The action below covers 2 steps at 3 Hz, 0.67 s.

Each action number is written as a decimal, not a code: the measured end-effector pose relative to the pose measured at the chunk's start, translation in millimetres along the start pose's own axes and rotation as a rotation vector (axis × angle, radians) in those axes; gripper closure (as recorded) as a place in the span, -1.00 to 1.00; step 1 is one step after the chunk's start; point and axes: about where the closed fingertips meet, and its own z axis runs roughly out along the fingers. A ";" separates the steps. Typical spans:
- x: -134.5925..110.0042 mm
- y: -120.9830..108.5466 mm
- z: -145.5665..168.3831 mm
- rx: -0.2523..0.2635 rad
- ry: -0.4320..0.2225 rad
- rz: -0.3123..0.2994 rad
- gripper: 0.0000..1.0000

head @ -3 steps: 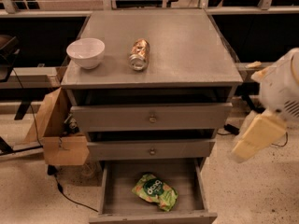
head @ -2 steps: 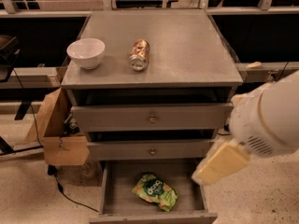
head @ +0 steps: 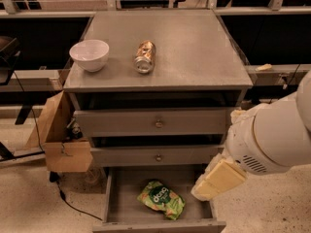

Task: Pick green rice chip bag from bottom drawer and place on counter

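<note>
The green rice chip bag (head: 161, 199) lies flat in the open bottom drawer (head: 112, 203), a little right of its middle. The counter (head: 189, 47) is the grey top of the cabinet. My white arm (head: 272, 137) comes in from the right. My gripper (head: 206, 189), of which only a cream-coloured end shows, hangs over the drawer's right side. It is just right of the bag and above it, apart from it.
A white bowl (head: 90, 55) and a crushed metallic can (head: 145, 57) lie on the left half of the counter. The two knobbed upper drawers (head: 155, 123) stand slightly ajar. A cardboard box (head: 60, 132) sits against the cabinet's left side, with a cable on the floor.
My arm has swung in from the right and downward. Its cream end now sits over the drawer's right side, closer to the bag. The bag, bowl and can have not moved.
</note>
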 end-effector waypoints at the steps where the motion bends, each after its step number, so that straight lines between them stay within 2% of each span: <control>1: -0.1 -1.9 15.0 0.037 0.012 0.006 -1.00; 2: 14.5 16.6 64.6 0.014 0.003 0.049 -1.00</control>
